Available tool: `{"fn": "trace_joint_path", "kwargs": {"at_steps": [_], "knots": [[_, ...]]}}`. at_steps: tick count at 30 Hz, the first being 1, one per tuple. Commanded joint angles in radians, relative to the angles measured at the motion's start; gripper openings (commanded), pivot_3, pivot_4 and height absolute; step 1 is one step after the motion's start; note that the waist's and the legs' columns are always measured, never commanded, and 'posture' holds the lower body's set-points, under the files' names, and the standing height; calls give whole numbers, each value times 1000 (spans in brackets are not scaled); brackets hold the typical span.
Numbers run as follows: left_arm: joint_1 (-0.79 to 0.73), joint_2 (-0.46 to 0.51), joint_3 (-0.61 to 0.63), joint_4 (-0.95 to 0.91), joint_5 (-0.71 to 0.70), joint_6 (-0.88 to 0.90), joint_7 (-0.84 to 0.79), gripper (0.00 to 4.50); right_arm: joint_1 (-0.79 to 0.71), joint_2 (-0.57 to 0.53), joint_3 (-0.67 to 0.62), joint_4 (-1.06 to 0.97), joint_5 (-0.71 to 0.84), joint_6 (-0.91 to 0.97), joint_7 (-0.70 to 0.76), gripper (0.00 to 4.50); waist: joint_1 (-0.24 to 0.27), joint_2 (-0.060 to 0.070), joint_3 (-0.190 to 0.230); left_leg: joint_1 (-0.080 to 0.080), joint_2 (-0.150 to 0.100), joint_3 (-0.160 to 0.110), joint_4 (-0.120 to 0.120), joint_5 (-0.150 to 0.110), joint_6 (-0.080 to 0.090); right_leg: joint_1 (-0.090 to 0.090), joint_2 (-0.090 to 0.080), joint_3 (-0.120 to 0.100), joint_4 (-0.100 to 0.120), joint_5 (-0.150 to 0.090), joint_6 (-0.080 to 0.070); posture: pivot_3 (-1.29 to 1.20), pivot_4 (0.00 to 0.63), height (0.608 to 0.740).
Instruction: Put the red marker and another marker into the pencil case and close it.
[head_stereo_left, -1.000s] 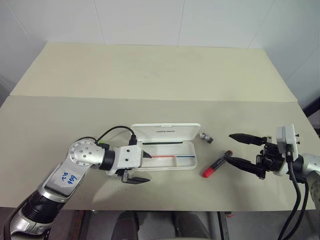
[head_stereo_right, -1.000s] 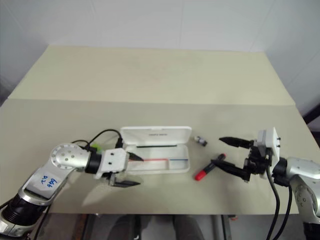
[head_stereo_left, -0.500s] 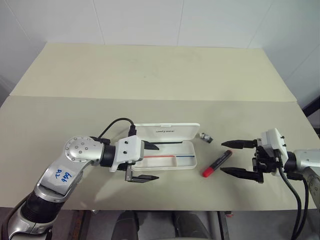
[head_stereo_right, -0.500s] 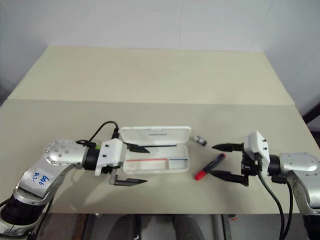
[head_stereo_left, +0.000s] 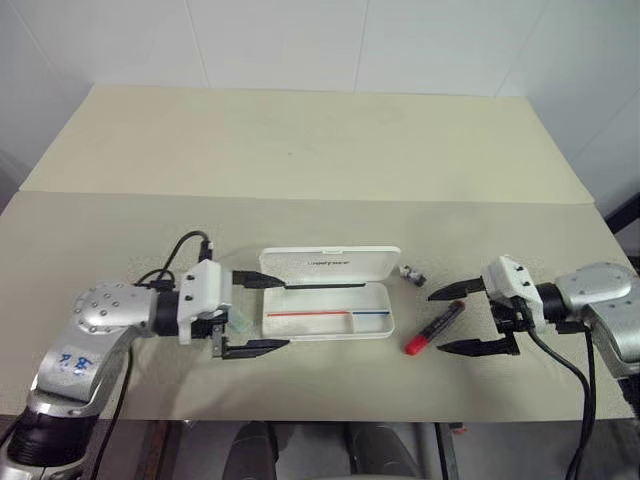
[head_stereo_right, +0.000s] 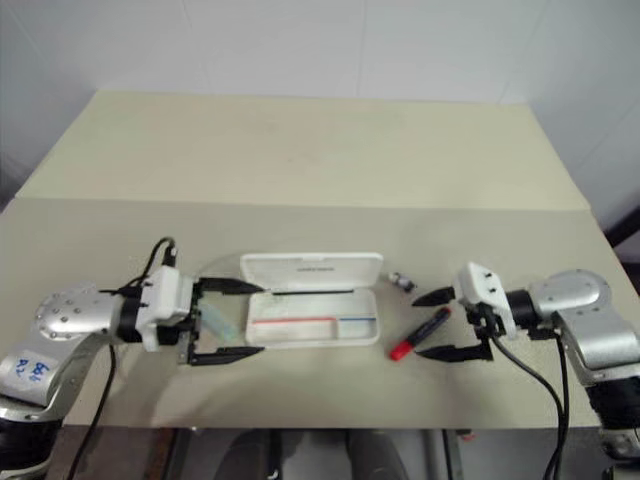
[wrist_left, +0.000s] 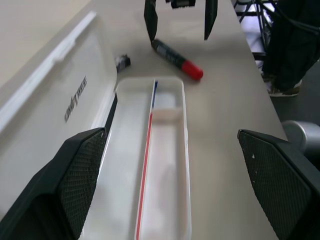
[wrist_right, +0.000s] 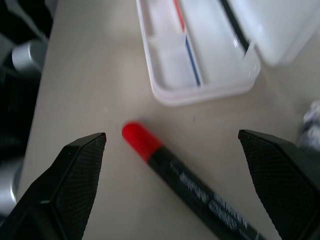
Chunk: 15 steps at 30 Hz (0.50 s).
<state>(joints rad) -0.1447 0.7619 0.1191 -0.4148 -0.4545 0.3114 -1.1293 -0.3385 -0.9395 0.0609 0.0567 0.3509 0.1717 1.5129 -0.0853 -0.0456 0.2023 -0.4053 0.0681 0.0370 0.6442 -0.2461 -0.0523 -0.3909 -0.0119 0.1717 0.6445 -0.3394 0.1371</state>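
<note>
The white pencil case (head_stereo_left: 372, 318) lies open with its lid (head_stereo_left: 330, 264) folded back and a red-and-blue line in its tray (wrist_left: 165, 165). The red marker (head_stereo_left: 436, 327), dark-barrelled with a red end, lies on the table right of the case, between the open fingers of my right gripper (head_stereo_left: 436, 322); the right wrist view shows this marker (wrist_right: 175, 170) untouched. The pale mint marker (head_stereo_right: 215, 321) lies on the table just left of the case. My left gripper (head_stereo_left: 285, 313) stands open at the case's left end, its fingers either side of that marker.
A small grey-and-black object (head_stereo_left: 411, 273) sits on the table by the lid's right corner. The beige table (head_stereo_left: 300, 150) stretches far behind the case. Its front edge (head_stereo_left: 330, 418) runs close below both grippers.
My left gripper has drawn back leftward off the case tray, uncovering the mint marker. My right gripper has turned and come in leftward, so its fingers now flank the red marker.
</note>
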Motion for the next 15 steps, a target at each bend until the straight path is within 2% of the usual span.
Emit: {"fn": "trace_joint_path", "kwargs": {"at_steps": [1, 11, 13, 14, 15], "knots": [[24, -16, 82, -10, -75, -45, 1, 4466, -52, -14, 36, 49, -42, -52, 59, 4500, 0, 0, 0, 0, 0, 0, 0, 0, 0, 0, 0, 0, 0, 0, 0, 0, 150, 740], [145, 21, 190, 1, -94, -92, -29, 4466, -152, 3, 132, 192, -110, -134, 95, 4500, -2, 0, 0, 0, 0, 0, -1, 0, 0, 0, 0, 0, 0, 0, 0, 0, 150, 740], [153, 24, 199, 6, -85, -99, -23, 4466, -165, 5, 146, 213, -115, -150, 100, 4500, -2, 1, 0, 0, 0, 1, -1, 0, 0, 0, -1, 0, 0, -2, -3, 0, 150, 740], [156, 24, 200, 3, -86, -99, -20, 4466, -168, 4, 150, 221, -115, -156, 101, 4500, -2, 1, 0, 0, 0, 1, -1, 0, 0, 0, -1, 0, 0, -6, -12, 0, 150, 740], [157, 23, 200, 1, -86, -100, -17, 4466, -174, 6, 156, 230, -117, -161, 101, 4500, -2, 1, 0, 0, 0, 1, 0, 0, 0, 0, -1, 0, 0, -8, -14, 0, 150, 740]]}}
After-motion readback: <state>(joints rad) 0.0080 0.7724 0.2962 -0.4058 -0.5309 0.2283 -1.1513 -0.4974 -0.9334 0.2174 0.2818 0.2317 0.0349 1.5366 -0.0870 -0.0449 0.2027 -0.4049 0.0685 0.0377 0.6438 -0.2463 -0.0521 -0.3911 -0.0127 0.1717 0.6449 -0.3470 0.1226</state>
